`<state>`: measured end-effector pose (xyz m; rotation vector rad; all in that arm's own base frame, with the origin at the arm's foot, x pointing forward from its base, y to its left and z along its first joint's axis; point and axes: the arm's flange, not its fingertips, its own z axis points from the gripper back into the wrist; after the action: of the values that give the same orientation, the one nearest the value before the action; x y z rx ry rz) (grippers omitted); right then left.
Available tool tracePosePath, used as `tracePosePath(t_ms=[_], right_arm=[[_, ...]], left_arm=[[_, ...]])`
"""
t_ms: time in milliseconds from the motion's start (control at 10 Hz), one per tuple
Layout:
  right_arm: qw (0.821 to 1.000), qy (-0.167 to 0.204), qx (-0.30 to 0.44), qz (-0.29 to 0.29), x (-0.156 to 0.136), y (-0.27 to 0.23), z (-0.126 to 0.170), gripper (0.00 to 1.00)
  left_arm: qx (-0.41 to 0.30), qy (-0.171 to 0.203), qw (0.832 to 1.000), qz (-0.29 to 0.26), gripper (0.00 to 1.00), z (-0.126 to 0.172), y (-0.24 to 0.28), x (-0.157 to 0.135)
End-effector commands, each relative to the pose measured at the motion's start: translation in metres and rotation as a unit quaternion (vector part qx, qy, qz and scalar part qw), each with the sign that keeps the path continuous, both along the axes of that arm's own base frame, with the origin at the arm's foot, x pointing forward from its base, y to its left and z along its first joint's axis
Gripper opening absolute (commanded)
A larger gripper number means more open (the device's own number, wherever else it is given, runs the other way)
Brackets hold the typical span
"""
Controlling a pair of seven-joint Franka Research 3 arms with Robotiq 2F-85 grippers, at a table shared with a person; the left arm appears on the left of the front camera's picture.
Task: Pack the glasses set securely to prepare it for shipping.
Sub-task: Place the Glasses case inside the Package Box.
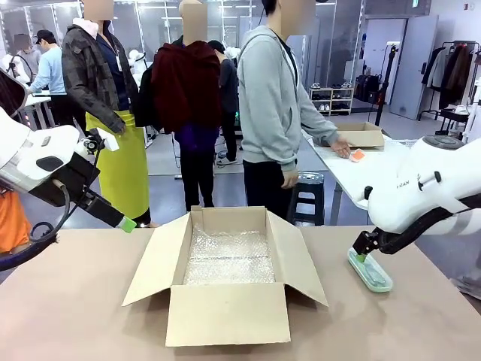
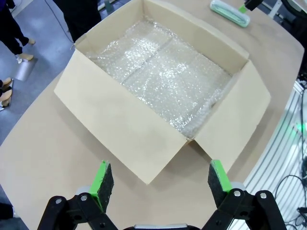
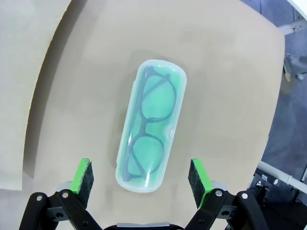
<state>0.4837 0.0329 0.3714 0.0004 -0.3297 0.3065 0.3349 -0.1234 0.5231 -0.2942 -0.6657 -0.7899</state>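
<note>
My right claw [image 3: 140, 173] stood wide over the mint green case [image 3: 151, 125], which lay on the table [image 1: 75, 316] beside the box [image 1: 225, 312]. My left claw [image 2: 160, 184] hung wide. Nothing was packed yet: the box held bubble wrap [image 1: 229, 259] alone.

Box mid-table, case to its right.
In the front view we find the box [image 1: 229, 312] at lower centre on the table [image 1: 75, 316], with bubble wrap [image 1: 229, 259] inside it. The glasses case [image 1: 370, 271] lies lower right, the right gripper [image 1: 364, 256] just above it. The left gripper [image 1: 128, 223] hangs middle left, and a person [image 1: 274, 105] stands behind the box.
</note>
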Motion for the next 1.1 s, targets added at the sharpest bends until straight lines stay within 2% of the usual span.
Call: tracePosePath(t_ms=[0,400,800,900,1000], right_arm=[[0.999,0.034,0.004,-0.019,0.026,0.002,-0.01,1.0],[0.996,0.063,0.009,-0.061,0.055,0.0,-0.035,1.0],[0.993,0.079,0.021,-0.088,0.064,-0.003,-0.059,1.0],[0.993,0.08,0.021,-0.089,0.064,-0.002,-0.061,0.94],[0.993,0.078,0.019,-0.088,0.063,-0.001,-0.061,0.81]], left_arm=[[-0.003,0.0,1.0,-0.003,1.0,0.001,0.002,0.0],[-0.003,0.0,1.0,-0.003,1.0,0.001,0.002,0.0],[-0.003,0.0,1.0,-0.003,1.0,0.001,0.002,0.0],[-0.003,0.0,1.0,-0.003,1.0,0.001,0.002,0.0],[-0.003,0.0,1.0,-0.003,1.0,0.001,0.002,0.0]])
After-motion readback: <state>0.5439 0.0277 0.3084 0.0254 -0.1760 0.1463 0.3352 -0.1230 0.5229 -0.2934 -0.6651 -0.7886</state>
